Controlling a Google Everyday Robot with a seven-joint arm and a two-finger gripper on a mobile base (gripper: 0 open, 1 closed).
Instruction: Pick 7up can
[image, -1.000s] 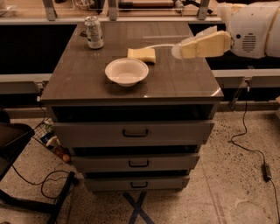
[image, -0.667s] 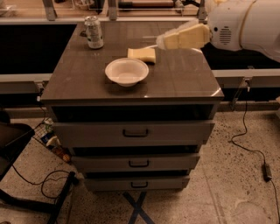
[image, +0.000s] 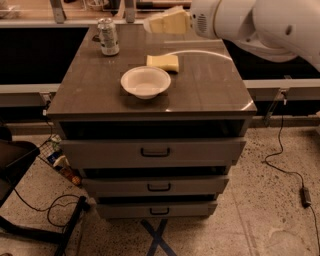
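**A:** What differs in the camera view from a second ago?

**B:** The gripper (image: 152, 23) now sits further left and further back. A second ago it hung over the right side of the cabinet top (image: 215, 85), right of the yellow sponge (image: 163, 62); now it hovers above the far edge, with the white arm (image: 260, 22) reaching in from the far right.

**A:** And the 7up can (image: 108, 36)?

**B:** Unmoved; it stands upright at the far left corner of the top, well apart from the white bowl (image: 145, 81) near the middle; nothing touches it.

**A:** Is the gripper open or closed?

**B:** I cannot tell from this angle; it carries nothing that I can see, and it points left toward the can.

**A:** What does that mean for the pick?

**B:** The approach is under way, I judge. The gap to the can has shrunk yet remains, so the grasp is not yet made. The rest of the reach runs leftward along the far edge, away from the bowl and sponge; a sideways bump could tip the can.
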